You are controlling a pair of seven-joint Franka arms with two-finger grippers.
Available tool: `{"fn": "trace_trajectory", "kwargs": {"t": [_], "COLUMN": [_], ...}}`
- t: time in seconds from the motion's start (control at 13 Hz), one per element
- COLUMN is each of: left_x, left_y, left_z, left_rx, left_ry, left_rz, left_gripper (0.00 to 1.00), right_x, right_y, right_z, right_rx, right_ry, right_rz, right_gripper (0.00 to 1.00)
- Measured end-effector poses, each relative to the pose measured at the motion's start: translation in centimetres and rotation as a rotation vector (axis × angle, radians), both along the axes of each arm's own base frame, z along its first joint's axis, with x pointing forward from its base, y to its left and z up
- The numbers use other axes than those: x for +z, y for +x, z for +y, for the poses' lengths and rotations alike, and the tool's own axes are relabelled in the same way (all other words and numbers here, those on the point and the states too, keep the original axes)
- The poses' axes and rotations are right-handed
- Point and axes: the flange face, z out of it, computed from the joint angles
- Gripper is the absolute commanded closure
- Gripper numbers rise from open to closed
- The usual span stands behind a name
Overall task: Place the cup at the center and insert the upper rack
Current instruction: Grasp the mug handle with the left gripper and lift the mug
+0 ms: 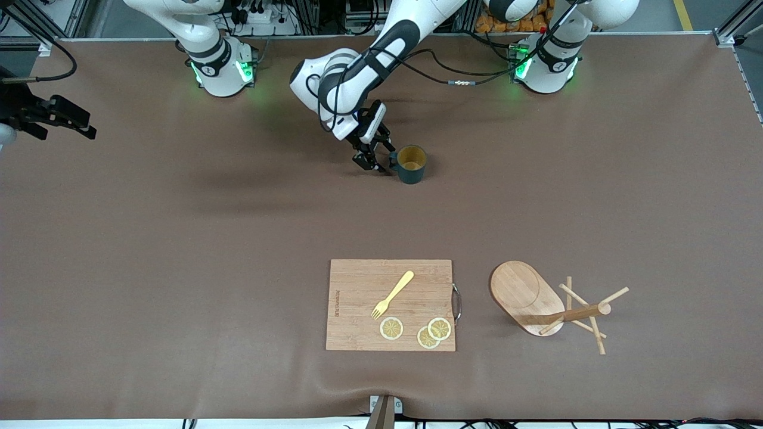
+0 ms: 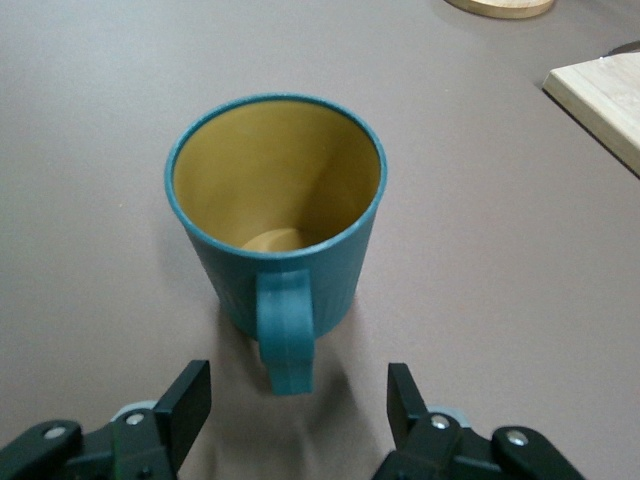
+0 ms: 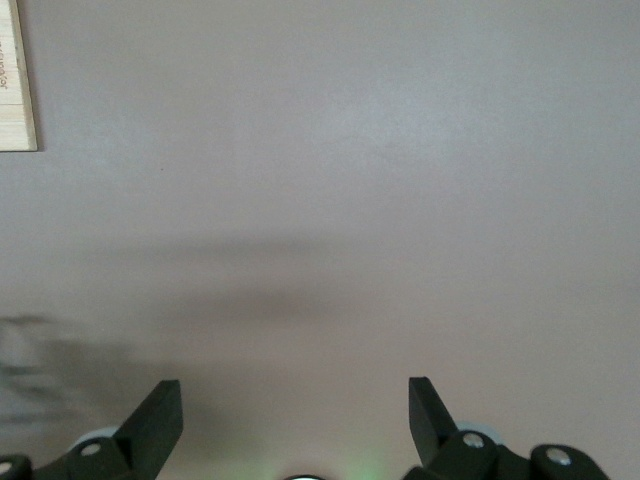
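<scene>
The rectangular wooden cutting board (image 1: 390, 305) has small dark writing along one edge, too tiny to read. The small teal cup with the yellow inside (image 1: 410, 163) stands upright on the brown table (image 1: 179, 238), with lots of open room around it. The left gripper (image 1: 371, 161) sits just beside the cup's handle, fingers apart, holding nothing. The light wooden mug tree (image 1: 545, 301) stands upright beside the board. The right gripper (image 1: 53, 116) waits over the table's edge, fingers wide apart.

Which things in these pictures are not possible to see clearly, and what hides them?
- Cup: its handle, front view; the open left gripper stands in front of it.
- Cup's bottom, left wrist view: the near wall covers most of it.
- Board: its printed text, front view; too small to read.
- Rack, standing upright: only an edge shows in the left wrist view, cut by the frame.
- Open right gripper: front view cuts it at the edge.
</scene>
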Motion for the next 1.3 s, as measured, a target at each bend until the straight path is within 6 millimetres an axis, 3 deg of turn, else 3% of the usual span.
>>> {"fn": "trace_trajectory", "kwargs": {"t": [0.23,0.69,1.0,1.23,1.3], "left_x": [-0.3,-0.1,0.1,0.1,0.2], "left_y": [0.8,2.5,2.5,2.4,2.4], "left_z": [0.5,1.2,1.1,1.0,1.0], "left_rx": [0.023,0.117,0.15,0.182,0.19], "left_ry": [0.005,-0.017,-0.031,-0.045,-0.047], "left_rz": [-0.001,0.029,0.04,0.045,0.051], "left_gripper": [0.25,0.39,0.65,1.0,1.0], "right_x": [0.0,0.0,0.0,-0.1,0.0], "right_y": [0.0,0.0,0.0,0.0,0.0], "right_z": [0.1,0.3,1.1,1.2,1.3], "right_rx": [0.002,0.006,0.023,0.024,0.026], "right_ry": [0.0,-0.001,0.0,0.0,0.0], "right_rz": [0.0,0.0,0.007,0.011,0.01], "right_gripper": [0.0,0.0,0.0,0.0,0.0]}}
